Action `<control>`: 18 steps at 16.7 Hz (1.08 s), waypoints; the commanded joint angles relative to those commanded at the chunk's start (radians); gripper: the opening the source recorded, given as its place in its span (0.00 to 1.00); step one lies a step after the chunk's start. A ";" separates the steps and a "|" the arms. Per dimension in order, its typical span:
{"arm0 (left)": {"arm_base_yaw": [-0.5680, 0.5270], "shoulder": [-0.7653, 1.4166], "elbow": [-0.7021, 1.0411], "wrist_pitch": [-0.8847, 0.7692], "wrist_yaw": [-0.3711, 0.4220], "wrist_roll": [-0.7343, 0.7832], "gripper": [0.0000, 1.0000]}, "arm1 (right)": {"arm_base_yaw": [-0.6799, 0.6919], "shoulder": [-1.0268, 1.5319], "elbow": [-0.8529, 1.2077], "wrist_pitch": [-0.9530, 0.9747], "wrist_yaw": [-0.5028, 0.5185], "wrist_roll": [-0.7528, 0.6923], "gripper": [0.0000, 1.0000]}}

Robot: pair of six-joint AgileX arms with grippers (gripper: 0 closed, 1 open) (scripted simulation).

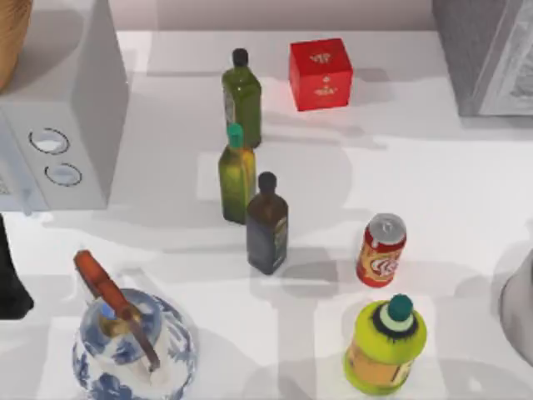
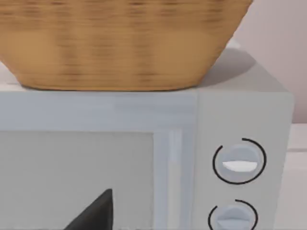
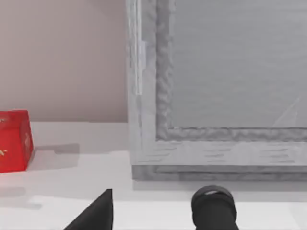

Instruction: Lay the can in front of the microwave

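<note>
A small red drink can with a silver top [image 1: 381, 250] stood upright on the white tabletop [image 1: 433, 167] at about four o'clock from centre, just above a fat yellow-green bottle with a teal cap [image 1: 386, 343]. The pale grey-white microwave with two round dials [image 1: 62, 125] sat at nine o'clock, well apart. Whether either claw was open could not be told.

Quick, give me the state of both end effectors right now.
Left end effector: cannot tell, parked facing the microwave, holding nothing visible.
Right end effector: cannot tell, parked near the grey box; the can stands untouched.
</note>
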 joint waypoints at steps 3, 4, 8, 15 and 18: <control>-0.006 0.009 0.010 -0.006 0.000 0.000 1.00 | 0.000 0.000 0.000 0.000 0.000 0.000 1.00; -0.016 0.029 0.030 -0.019 0.001 -0.001 1.00 | 0.000 0.000 0.000 0.000 0.000 0.000 1.00; -0.105 0.208 0.214 -0.134 0.003 -0.009 1.00 | 0.000 0.000 0.000 0.000 0.000 0.000 1.00; -0.364 0.901 0.867 -0.551 0.009 -0.043 1.00 | 0.000 0.000 0.000 0.000 0.000 0.000 1.00; -0.491 1.280 1.204 -0.771 0.017 -0.062 1.00 | 0.000 0.000 0.000 0.000 0.000 0.000 1.00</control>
